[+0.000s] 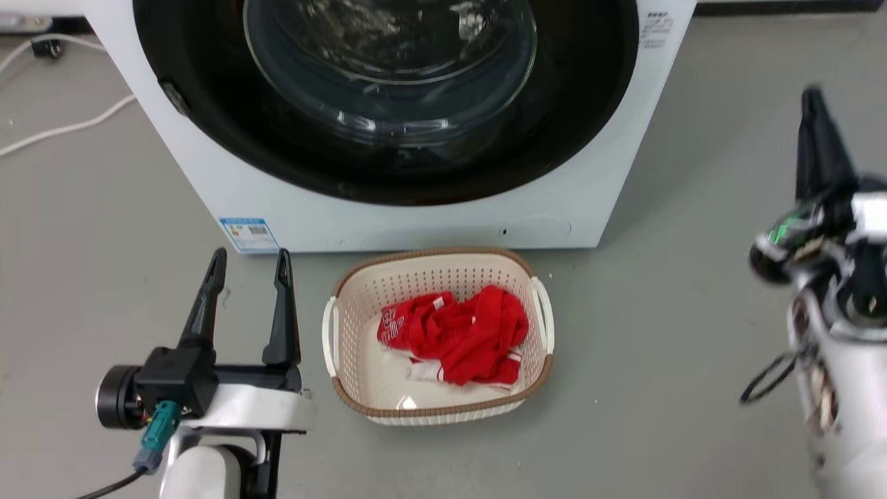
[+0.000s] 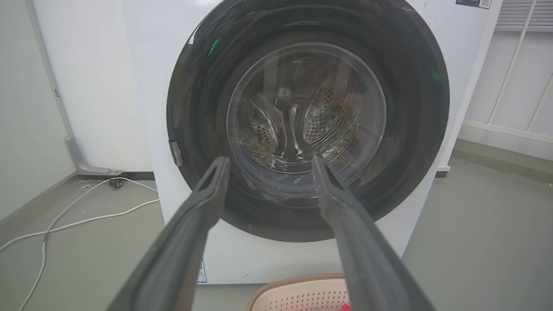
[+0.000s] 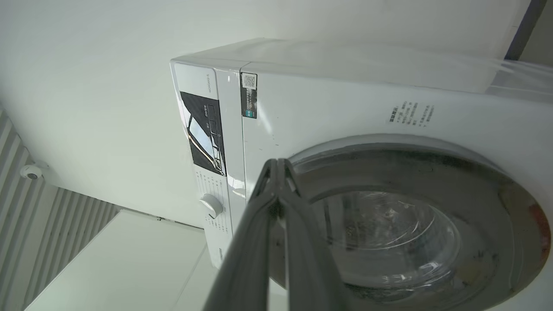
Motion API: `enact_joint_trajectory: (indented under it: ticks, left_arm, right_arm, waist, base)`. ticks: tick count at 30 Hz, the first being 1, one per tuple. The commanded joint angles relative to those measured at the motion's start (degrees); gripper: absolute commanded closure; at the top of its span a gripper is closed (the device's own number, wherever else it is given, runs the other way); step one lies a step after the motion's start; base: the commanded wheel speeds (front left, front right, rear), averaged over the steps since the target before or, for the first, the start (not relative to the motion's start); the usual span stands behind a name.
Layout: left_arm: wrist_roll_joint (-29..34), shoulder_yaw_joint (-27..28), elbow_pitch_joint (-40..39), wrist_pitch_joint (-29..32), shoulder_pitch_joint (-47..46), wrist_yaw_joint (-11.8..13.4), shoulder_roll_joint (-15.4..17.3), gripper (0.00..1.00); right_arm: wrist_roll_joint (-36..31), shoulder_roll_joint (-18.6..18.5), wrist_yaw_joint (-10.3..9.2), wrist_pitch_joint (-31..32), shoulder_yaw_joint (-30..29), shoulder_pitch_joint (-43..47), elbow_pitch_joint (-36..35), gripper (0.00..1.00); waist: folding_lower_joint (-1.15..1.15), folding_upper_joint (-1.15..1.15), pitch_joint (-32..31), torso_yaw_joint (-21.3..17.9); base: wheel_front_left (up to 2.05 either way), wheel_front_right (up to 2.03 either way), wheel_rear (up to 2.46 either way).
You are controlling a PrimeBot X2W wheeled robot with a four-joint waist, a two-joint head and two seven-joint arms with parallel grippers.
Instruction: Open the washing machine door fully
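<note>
Washing machine door shut flush on the white washing machine, just beyond a laundry basket of red clothing. Left gripper spread wide, short of the door. Right gripper pressed together, empty, off to the right.

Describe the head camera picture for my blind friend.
A white washing machine, its round glossy black door shut, stands behind a cream plastic basket of red clothes. The left gripper is open; the right gripper is shut.
</note>
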Motion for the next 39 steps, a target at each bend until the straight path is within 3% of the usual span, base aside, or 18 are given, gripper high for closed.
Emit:
enact_joint_trajectory:
  ticks: [1,12,24,30,39]
  left_arm:
    - [0.2,0.1,-0.3,-0.2,-1.0,-0.1,0.0,0.00]
    - [-0.2,0.1,-2.5,-0.2,-6.8,-0.9,-0.1,0.00]
    - [0.3,-0.9,-4.3,-0.2,-10.2,-1.5,-0.1,0.00]
    - [0.0,-1.5,-4.4,-0.2,-11.4,-1.6,-0.2,0.00]
    - [-0.7,-2.7,-3.7,-0.2,-12.0,-1.3,-0.2,0.00]
  right_arm:
    - [-0.2,-1.1,0.00,0.8,0.4,-2.6,1.1,1.00]
    - [-2.3,-8.9,0.00,11.9,8.1,-32.7,25.8,1.00]
    - [-9.9,-7.1,0.00,21.4,17.1,-55.8,50.5,1.00]
    - [-12.6,-6.3,0.00,23.5,19.4,-60.4,55.7,1.00]
    - [-12.5,-5.3,0.00,28.7,19.5,-59.3,57.0,1.00]
  waist:
    - [0.00,0.00,2.0,0.3]
    - [0.00,0.00,9.7,2.1]
    - [0.00,0.00,15.4,4.0]
    - [0.00,0.00,17.3,4.7]
    - [0.00,0.00,18.0,5.2]
  base:
    - [0.00,0.00,0.00]
    - [0.00,0.00,0.00]
    - [0.00,0.00,0.00]
    - [0.00,0.00,0.00]
    - [0.00,0.00,0.00]
